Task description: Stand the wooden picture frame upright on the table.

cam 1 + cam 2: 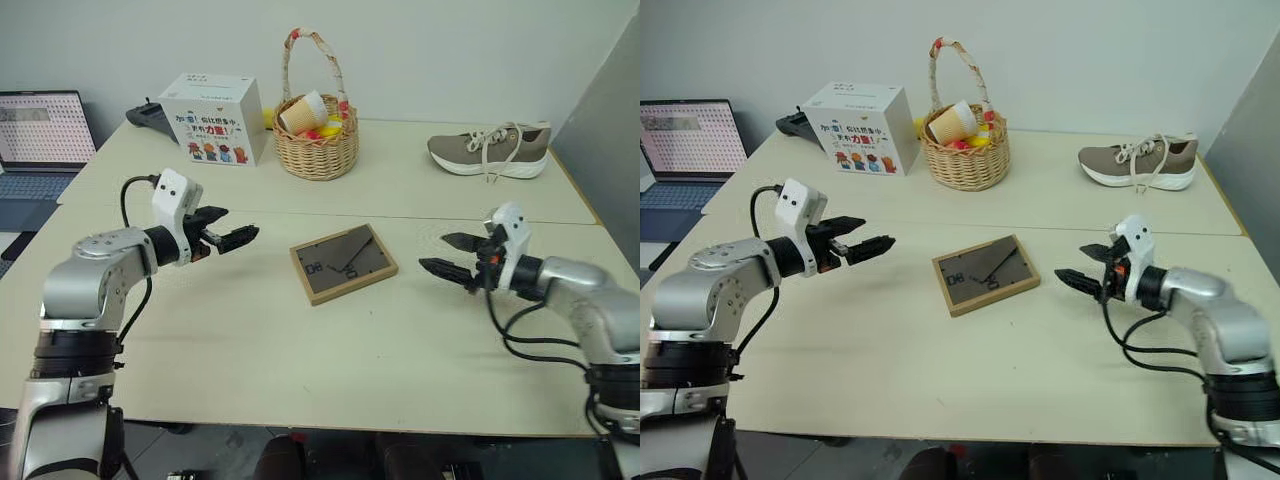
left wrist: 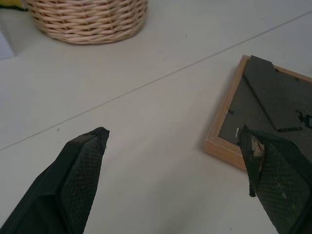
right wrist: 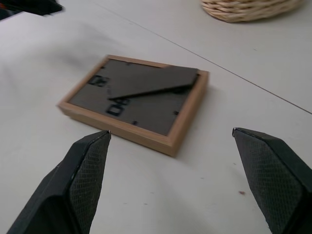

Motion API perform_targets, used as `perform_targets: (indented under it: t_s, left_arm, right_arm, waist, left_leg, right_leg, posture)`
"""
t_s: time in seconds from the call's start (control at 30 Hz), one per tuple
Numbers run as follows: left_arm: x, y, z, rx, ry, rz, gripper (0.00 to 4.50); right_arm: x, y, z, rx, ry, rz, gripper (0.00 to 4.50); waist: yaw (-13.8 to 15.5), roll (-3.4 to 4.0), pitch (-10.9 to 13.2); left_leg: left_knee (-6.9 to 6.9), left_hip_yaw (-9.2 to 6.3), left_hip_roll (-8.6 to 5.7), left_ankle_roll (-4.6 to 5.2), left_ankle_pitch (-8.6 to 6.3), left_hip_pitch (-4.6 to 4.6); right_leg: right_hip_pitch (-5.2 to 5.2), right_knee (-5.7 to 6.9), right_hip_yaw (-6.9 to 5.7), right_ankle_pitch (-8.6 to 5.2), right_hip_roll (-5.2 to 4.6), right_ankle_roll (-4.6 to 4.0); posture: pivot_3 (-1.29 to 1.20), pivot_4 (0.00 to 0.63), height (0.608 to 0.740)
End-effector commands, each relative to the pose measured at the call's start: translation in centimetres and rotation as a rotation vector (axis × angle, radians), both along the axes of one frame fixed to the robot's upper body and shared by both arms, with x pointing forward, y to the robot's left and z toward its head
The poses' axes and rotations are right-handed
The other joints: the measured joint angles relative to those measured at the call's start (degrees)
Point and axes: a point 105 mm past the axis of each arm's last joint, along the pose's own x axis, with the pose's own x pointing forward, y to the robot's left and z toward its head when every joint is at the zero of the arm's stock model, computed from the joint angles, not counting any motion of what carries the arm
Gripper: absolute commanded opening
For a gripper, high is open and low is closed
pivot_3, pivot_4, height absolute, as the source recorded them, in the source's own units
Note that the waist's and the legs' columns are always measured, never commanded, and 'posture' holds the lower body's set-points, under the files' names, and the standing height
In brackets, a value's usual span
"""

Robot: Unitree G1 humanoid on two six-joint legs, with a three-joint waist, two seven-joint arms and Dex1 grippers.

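The wooden picture frame (image 1: 343,263) lies flat, face down, in the middle of the table (image 1: 300,360). Its dark back panel and folded stand face up, as the right wrist view also shows on the frame (image 3: 136,100). My left gripper (image 1: 238,236) hovers to the frame's left, open and empty, pointing toward it. On the other side my right gripper (image 1: 447,256) is open too, apart from the frame and aimed at it. In the left wrist view the frame's corner (image 2: 263,112) sits just beyond one finger.
At the back stand a wicker basket (image 1: 315,140) with small items, a white printed box (image 1: 212,118) and a grey shoe (image 1: 490,150). A laptop (image 1: 40,140) sits on a separate surface at far left. A seam (image 1: 400,217) crosses the tabletop.
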Motion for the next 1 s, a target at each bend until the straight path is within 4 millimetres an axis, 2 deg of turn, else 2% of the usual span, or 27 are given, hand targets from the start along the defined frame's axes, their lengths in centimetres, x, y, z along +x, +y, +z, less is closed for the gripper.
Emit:
perform_targets:
  t_s: [0.03, 0.17, 0.3, 0.33, 0.4, 0.43, 0.63, 0.77, 0.87, 1.0]
  left_arm:
    - [0.2, -0.2, 1.1, 0.066, -0.033, -0.077, 4.50]
    - [0.4, -1.3, 0.9, 0.063, -0.029, -0.139, 4.50]
    - [1.1, -2.1, 0.4, 0.059, -0.028, -0.151, 4.50]
    - [1.3, -2.2, 0.2, 0.065, -0.028, -0.151, 4.50]
    - [1.9, -2.4, -0.1, 0.073, -0.033, -0.136, 4.15]
    - [2.7, -2.7, -0.5, 0.068, -0.038, -0.114, 4.06]
    - [5.5, -4.6, -3.0, 0.107, -0.044, -0.056, 2.64]
    - [6.3, -5.7, -4.5, 0.140, -0.022, -0.075, 1.60]
    - [6.5, -6.0, -4.8, 0.147, -0.018, -0.094, 0.93]
    - [6.0, -7.1, -5.3, 0.156, 0.009, -0.167, 0.07]
  right_arm:
    - [-1.4, 1.0, 0.9, -0.027, 0.015, 0.110, 4.24]
    - [-1.6, 0.9, 0.6, -0.049, 0.016, 0.103, 4.24]
    - [-0.9, 1.0, 0.3, -0.044, 0.003, 0.005, 4.24]
    - [-1.0, 1.3, 0.2, -0.041, 0.004, -0.004, 4.07]
    - [-1.2, 1.9, -0.3, -0.045, 0.008, -0.016, 3.69]
    - [-1.4, 2.4, -1.3, -0.053, 0.019, -0.032, 3.46]
    - [-0.9, 4.7, -5.1, -0.074, 0.052, -0.154, 1.88]
    - [0.2, 5.7, -7.3, -0.085, 0.072, -0.226, 0.69]
    - [1.0, 6.0, -7.9, -0.090, 0.070, -0.263, 0.01]
    - [3.1, 7.0, -7.4, -0.077, 0.028, -0.286, 0.00]
  waist:
    - [0.0, 0.00, 0.0]
    - [0.0, -0.01, 0.0]
    - [0.0, -0.01, 0.0]
    - [0.0, -0.01, 0.0]
    - [0.0, -0.01, 0.0]
    - [0.0, -0.01, 0.0]
    - [0.2, -0.04, 0.0]
    - [0.1, -0.09, -0.1]
    - [0.1, -0.08, -0.1]
    - [-0.1, -0.10, -0.1]
  left_leg:
    - [0.00, -0.01, -0.01, 0.00, 0.00, -0.02]
    - [0.03, -0.02, -0.01, 0.01, 0.00, -0.07]
    - [0.04, -0.01, -0.01, 0.02, 0.00, -0.09]
    - [0.04, -0.02, 0.00, 0.02, 0.00, -0.09]
    - [0.04, -0.06, 0.02, 0.02, 0.00, -0.11]
    - [0.04, -0.08, 0.02, 0.02, 0.00, -0.12]
    - [0.17, -0.20, -0.02, 0.02, 0.01, -0.28]
    - [0.24, -0.16, -0.06, 0.01, 0.01, -0.55]
    - [0.24, -0.09, -0.06, -0.01, 0.05, -0.96]
    - [0.28, 0.03, -0.02, -0.03, 0.06, -0.91]
  right_leg:
    - [-0.02, 0.00, 0.01, 0.00, 0.00, 0.00]
    - [-0.05, 0.00, 0.04, 0.00, 0.01, 0.00]
    - [-0.05, -0.01, 0.06, 0.00, 0.00, 0.00]
    - [-0.05, -0.01, 0.08, 0.00, 0.00, 0.00]
    - [-0.08, 0.02, 0.09, 0.00, 0.02, 0.00]
    - [-0.08, 0.03, 0.08, 0.00, 0.02, 0.00]
    - [-0.10, 0.04, 0.00, 0.01, 0.02, 0.00]
    - [-0.42, 0.08, -0.01, 0.04, 0.01, 0.05]
    - [-0.99, 0.32, 0.00, 0.04, 0.02, 0.03]
    - [-1.06, 0.46, 0.05, 0.04, 0.04, 0.03]
  posture:
    - [0.00, 0.150, 0.740]
    - [0.00, 0.150, 0.740]
    - [0.00, 0.150, 0.740]
    - [0.00, 0.150, 0.740]
    - [0.00, 0.150, 0.740]
    - [0.00, 0.150, 0.740]
    - [0.00, 0.150, 0.740]
    - [0.00, 0.150, 0.740]
    - [0.00, 0.150, 0.740]
    - [0.00, 0.150, 0.740]
